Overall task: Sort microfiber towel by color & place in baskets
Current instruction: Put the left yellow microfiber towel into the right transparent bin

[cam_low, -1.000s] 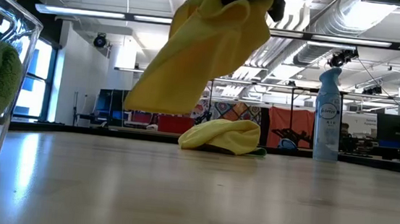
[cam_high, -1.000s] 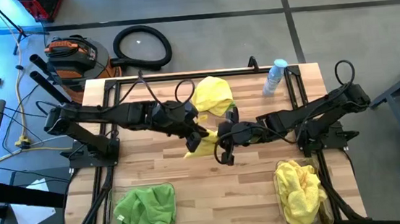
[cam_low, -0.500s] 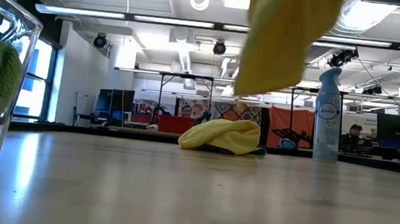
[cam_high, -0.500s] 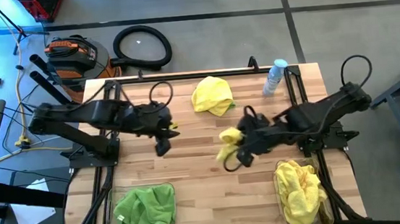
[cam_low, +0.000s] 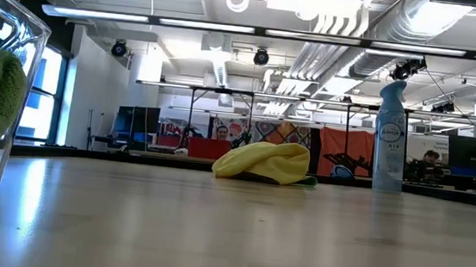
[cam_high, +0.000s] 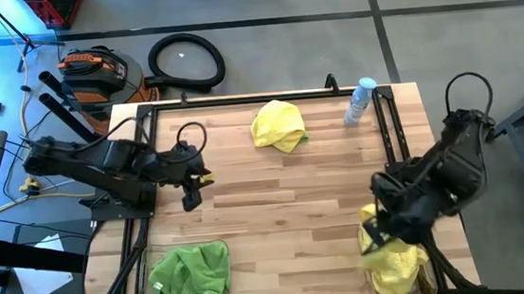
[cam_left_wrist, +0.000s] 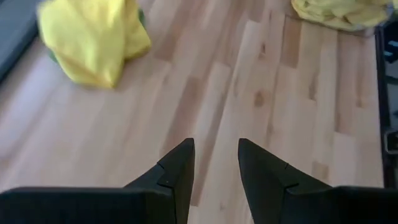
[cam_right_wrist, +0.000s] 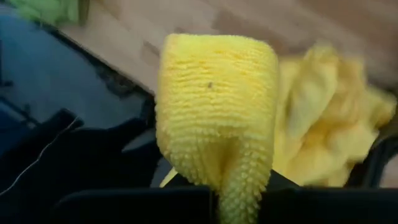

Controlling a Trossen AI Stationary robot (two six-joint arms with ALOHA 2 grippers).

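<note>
Right gripper [cam_high: 376, 237] (over the basket [cam_high: 428, 268]) clamps yellow towel [cam_right_wrist: 214, 106]

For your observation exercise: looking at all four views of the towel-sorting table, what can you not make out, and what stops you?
- High view: the right gripper, shut on a yellow towel, is covered by its own arm over the right basket.
- Low view: that basket is outside the picture; the left basket is cut by the edge.
- Towel pile: a green edge peeks out; what lies under is hidden.
- Left wrist view: the left gripper is open; the pile is blurred.

2 black arms, looped cables
</note>
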